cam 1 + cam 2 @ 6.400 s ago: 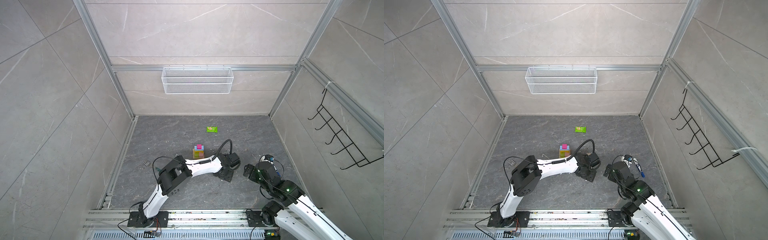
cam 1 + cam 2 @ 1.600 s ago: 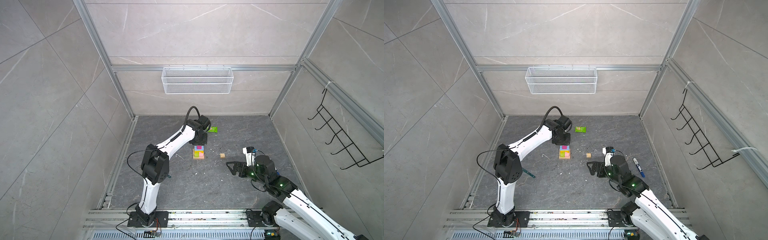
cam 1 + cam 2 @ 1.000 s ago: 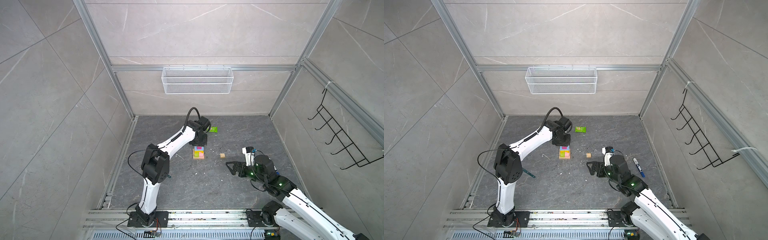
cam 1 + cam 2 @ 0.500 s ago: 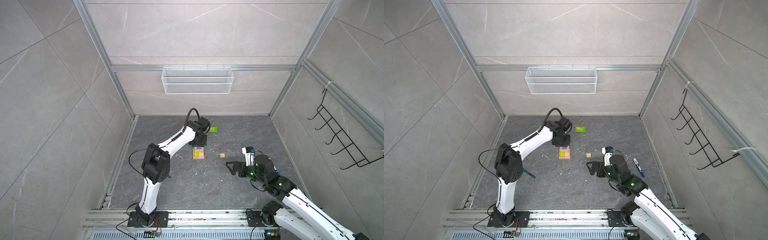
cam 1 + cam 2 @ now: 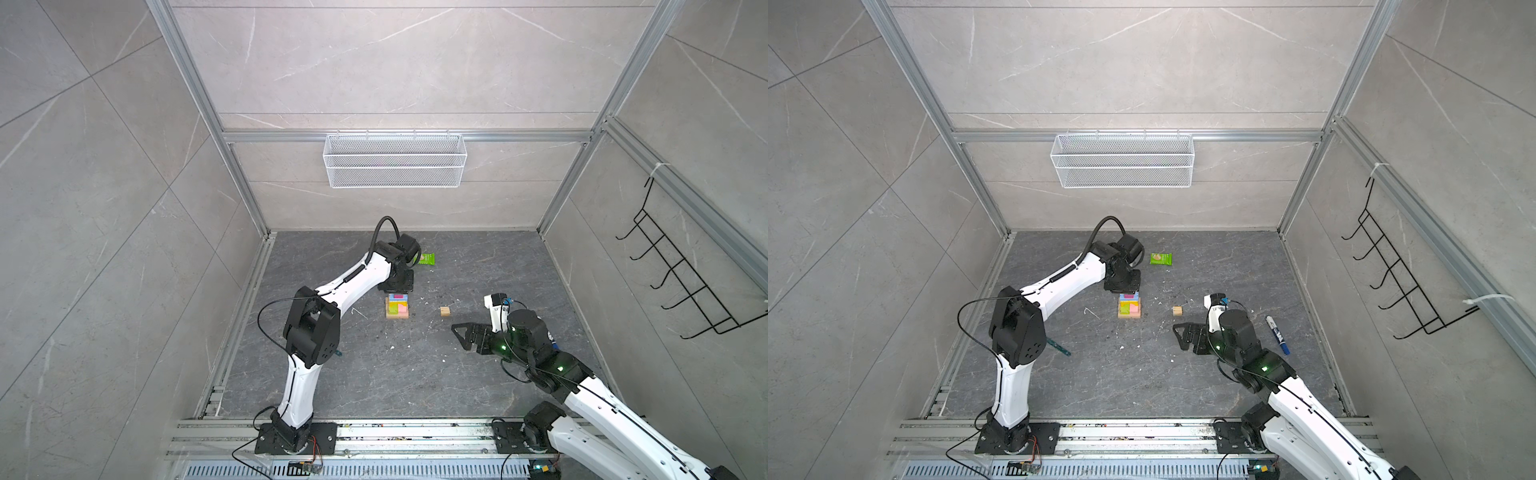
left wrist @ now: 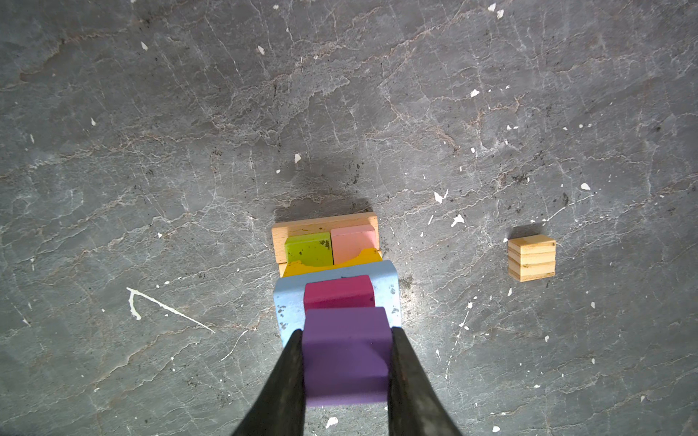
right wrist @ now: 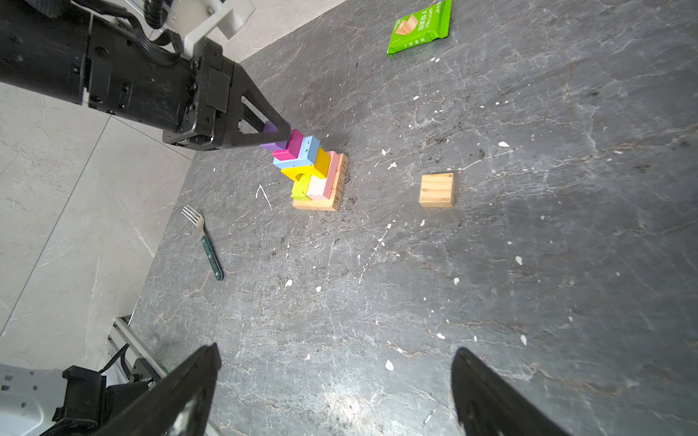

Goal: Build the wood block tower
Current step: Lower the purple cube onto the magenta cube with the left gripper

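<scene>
One fork [image 5: 1059,347] lies at 8 o'clock of the single tower [image 5: 1129,307], which stands mid-floor. It steps up from three tan bars [image 7: 317,204] through one lime block [image 6: 309,249], one pink block [image 6: 353,243], one yellow block [image 7: 321,162], one light blue block [image 7: 308,151] and one magenta block [image 6: 338,292]. The left gripper [image 6: 345,332] is clamped on one purple block [image 6: 345,355] at the top; whether it touches the magenta is unclear. One green snack packet [image 5: 1160,259] sits at the tower's 1 o'clock and one loose tan cube [image 5: 1177,310] at its 3 o'clock. The right gripper [image 7: 336,349], jaws spread and empty, hangs at the cube's 6 o'clock. One blue marker [image 5: 1277,334] lies farthest right.
</scene>
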`<state>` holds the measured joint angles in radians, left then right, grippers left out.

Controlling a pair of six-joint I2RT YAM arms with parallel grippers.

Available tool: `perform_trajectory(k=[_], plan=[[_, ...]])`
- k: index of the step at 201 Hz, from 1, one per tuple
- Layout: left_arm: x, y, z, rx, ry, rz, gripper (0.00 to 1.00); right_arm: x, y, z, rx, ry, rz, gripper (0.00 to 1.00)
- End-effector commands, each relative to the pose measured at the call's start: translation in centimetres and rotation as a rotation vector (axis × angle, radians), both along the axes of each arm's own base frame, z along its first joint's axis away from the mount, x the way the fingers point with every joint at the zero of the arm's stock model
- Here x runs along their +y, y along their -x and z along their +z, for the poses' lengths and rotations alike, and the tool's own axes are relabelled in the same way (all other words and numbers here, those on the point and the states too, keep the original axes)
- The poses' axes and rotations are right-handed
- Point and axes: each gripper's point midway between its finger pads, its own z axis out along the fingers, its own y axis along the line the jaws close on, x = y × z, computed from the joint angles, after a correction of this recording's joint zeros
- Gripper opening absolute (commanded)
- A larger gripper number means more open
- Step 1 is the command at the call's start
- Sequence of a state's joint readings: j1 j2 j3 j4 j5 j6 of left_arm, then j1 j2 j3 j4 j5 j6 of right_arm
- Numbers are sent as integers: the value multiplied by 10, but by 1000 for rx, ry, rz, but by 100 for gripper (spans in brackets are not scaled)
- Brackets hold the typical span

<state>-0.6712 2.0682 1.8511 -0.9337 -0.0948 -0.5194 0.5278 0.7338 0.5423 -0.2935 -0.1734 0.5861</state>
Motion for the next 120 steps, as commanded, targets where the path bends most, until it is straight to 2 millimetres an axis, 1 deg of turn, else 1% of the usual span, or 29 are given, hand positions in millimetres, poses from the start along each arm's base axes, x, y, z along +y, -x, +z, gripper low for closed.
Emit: perform_trajectory(k=[1,24,89,107,120], plan=[[1,-1,-6,10,-1,-5,7,2,1,3,-13,-9,12,97],[4,-1,-7,9,-12,0,7,2,1,3,-13,-10,13,97],[1,-1,-9,13,-1,-4,9,1,2,3,-13,-8,8,96],[1,-2,-7,10,2,-3,12,1,2,3,-12,-8,8,96],[-1,-2,-8,13,7,-3,18,1,2,3,-12,-7,9,97]])
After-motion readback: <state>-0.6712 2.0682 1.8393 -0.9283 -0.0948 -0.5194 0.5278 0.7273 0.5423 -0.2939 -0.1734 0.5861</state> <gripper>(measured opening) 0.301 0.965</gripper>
